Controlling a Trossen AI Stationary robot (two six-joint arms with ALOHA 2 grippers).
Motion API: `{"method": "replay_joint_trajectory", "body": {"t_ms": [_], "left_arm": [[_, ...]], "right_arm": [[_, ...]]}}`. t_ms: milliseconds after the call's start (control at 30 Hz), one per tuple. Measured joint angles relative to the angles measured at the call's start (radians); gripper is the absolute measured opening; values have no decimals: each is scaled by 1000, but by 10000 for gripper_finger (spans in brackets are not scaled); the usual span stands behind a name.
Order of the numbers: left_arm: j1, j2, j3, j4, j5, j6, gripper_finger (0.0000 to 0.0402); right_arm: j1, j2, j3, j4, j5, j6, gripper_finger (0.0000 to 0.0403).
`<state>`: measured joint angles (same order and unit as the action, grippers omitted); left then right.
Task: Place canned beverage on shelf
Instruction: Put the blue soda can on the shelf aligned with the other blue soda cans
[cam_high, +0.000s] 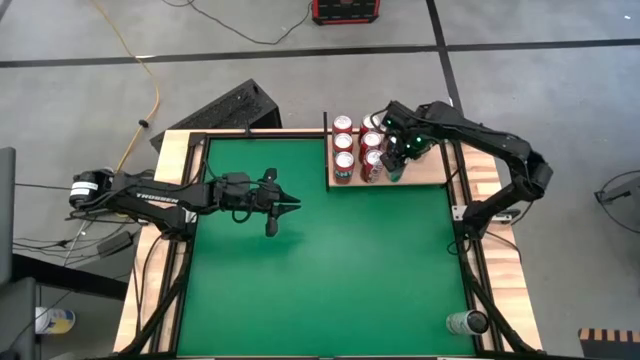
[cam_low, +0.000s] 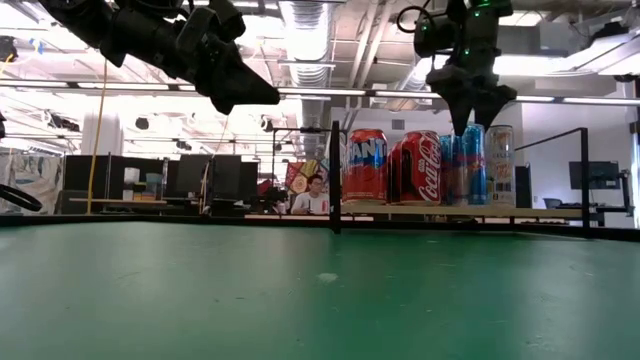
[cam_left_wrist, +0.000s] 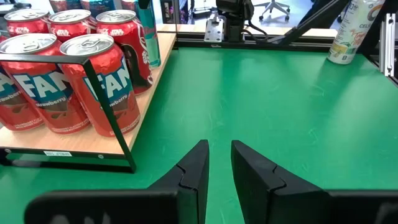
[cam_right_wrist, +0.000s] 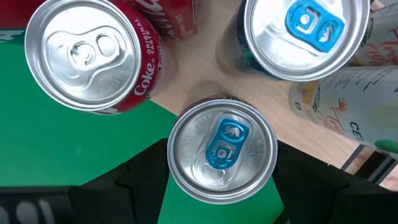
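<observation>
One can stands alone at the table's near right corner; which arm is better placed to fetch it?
Probably the right: its end effector is gripping another can at the shelf on that side, while the shut left end effector hovers mid-table, farther from the can.

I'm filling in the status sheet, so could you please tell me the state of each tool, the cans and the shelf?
Left tool: shut, empty, above the green table.
Right tool: closed around the blue-tab can.
Blue-tab can: upright at the shelf's edge, gripped.
Shelf: loaded with upright cans.
Pale can: upright on the table, off the shelf.
</observation>
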<state>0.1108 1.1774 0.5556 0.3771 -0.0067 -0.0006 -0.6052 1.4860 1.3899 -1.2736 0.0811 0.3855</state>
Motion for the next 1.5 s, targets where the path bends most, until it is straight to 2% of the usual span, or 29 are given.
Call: {"method": "replay_joint_trajectory", "body": {"t_ms": [1200,1333,1500], "left_arm": [[0,0,0,1,-5,3,56],[0,0,0,1,-5,3,56],[0,0,0,1,-5,3,56]], "right_arm": [[-30,1,-2,20,-5,-27,284],[-31,1,-2,26,-4,-36,305],[-31,1,-2,26,-4,-45,354]]}}
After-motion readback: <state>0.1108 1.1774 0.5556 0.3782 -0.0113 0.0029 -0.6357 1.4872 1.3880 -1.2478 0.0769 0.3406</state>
